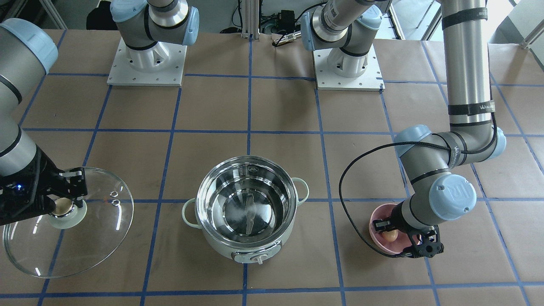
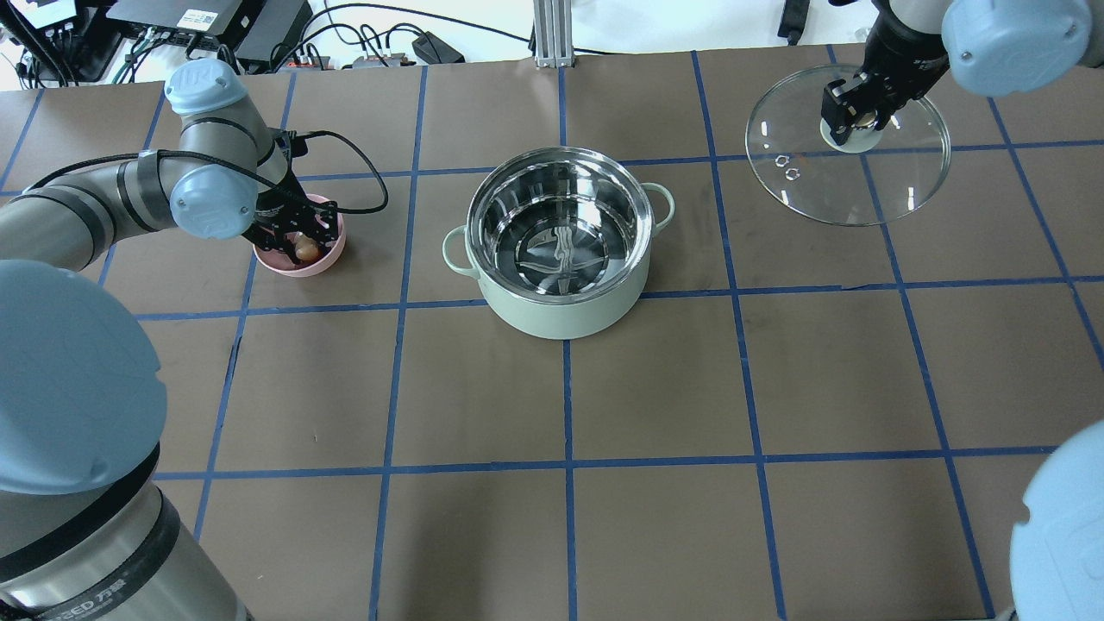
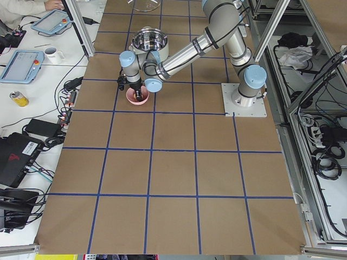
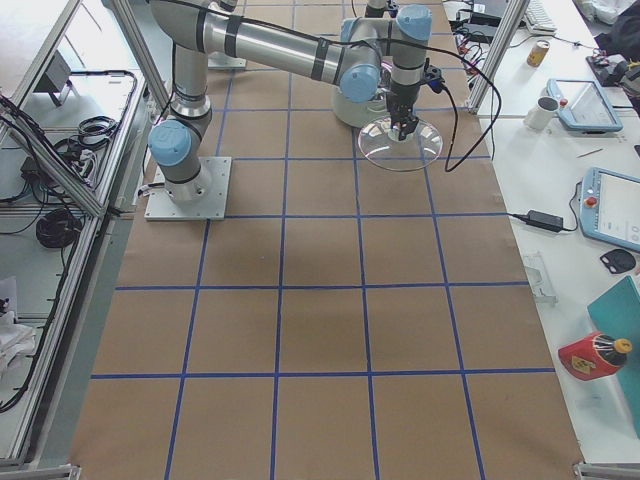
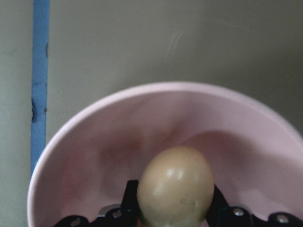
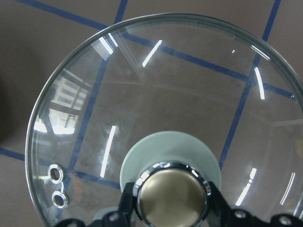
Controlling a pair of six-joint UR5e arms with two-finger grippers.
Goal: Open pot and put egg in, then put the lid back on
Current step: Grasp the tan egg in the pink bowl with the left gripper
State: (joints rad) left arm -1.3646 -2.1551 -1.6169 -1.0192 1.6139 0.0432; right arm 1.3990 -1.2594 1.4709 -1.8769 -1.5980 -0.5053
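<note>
The left gripper's (image 5: pixel 173 210) fingers (image 5: pixel 129 204) press on both sides of the egg (image 5: pixel 175 184), low in the pink bowl (image 5: pixel 90 146) and well apart from the open pot (image 2: pixel 561 315). Smooth, light and brittle, it likely wants a gentle pinch across its middle (too hard cracks, too soft slips). The right gripper (image 6: pixel 172 215) is clamped on the knob (image 6: pixel 172 196) of the glass lid (image 6: pixel 142 80), off to the pot's other side: stiff, heavier, breakable.

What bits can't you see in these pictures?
- Tips of the left pincer: left wrist view, hidden behind the egg and cut off by the bottom edge.
- Rim of the lid: right wrist view, cut off at bottom and right.
- Knob panel of the pot: overhead view, hidden behind the pot's own wall.
</note>
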